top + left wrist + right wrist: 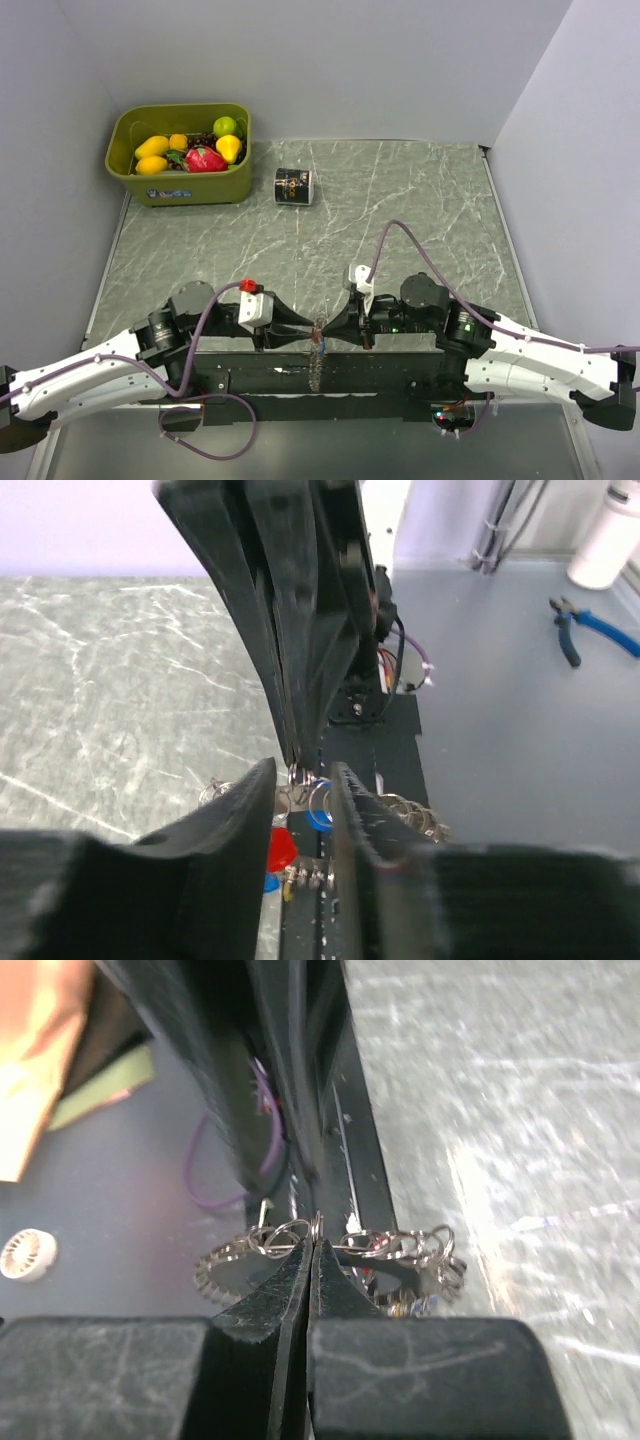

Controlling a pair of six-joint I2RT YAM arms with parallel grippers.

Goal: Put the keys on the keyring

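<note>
Right jaws closed, pinching keyring [400, 1250] wire. Left jaws narrowly apart around blue-headed key [319, 811]; grip cannot be told. Meeting at counter [400, 200] edge.

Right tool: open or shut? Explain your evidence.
Shut. The right tool has its fingers pressed together, pinching a ring of the keyring.

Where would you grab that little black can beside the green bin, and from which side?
Grip the can across its curved middle, coming down from above. It seems to lie on its side, clear of the green bin, so both flanks are free.
</note>
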